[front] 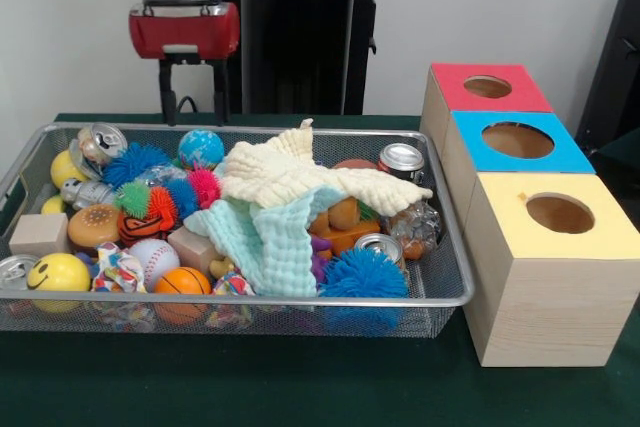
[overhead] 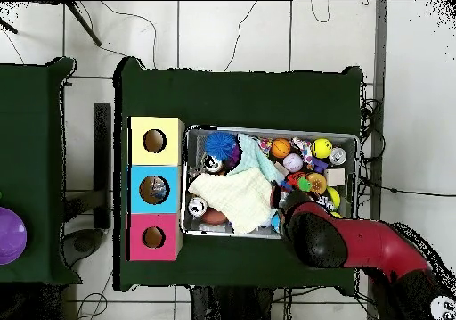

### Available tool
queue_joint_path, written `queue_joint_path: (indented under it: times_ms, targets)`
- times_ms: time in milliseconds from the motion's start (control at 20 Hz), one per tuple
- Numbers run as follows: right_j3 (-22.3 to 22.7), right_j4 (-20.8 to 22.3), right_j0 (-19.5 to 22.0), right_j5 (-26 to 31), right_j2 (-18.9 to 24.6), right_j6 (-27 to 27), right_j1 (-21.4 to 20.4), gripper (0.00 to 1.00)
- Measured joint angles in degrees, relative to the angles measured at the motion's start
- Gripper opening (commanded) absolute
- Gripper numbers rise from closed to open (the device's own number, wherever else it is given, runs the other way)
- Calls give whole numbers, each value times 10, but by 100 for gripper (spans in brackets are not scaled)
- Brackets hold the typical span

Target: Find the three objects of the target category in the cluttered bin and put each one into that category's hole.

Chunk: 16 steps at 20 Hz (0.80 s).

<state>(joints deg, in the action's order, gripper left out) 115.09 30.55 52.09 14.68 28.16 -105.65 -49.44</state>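
No readable writing showed. The gripper (front: 191, 92) hung with fingers wide apart, holding nothing, above the wire bin's (front: 250, 299) far side. Three holed boxes (front: 545, 267) stood in a row beside it.

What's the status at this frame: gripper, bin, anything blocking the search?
Gripper open, empty, above the bin's far side. Wire bin full of clutter. Cream cloth and mint cloth cover the middle.

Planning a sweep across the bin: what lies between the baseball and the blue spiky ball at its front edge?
In the front view, a mint cloth hangs between the baseball and blue spiky ball.
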Motion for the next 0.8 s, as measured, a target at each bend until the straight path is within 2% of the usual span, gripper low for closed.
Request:
queue_joint_path:
  times_ms: [150, 800]
  targets:
    - [-10, 18, 8, 0, 0, 0, 4, 100]
    - [-58, 102, 44, 0, 0, 0, 76, 100]
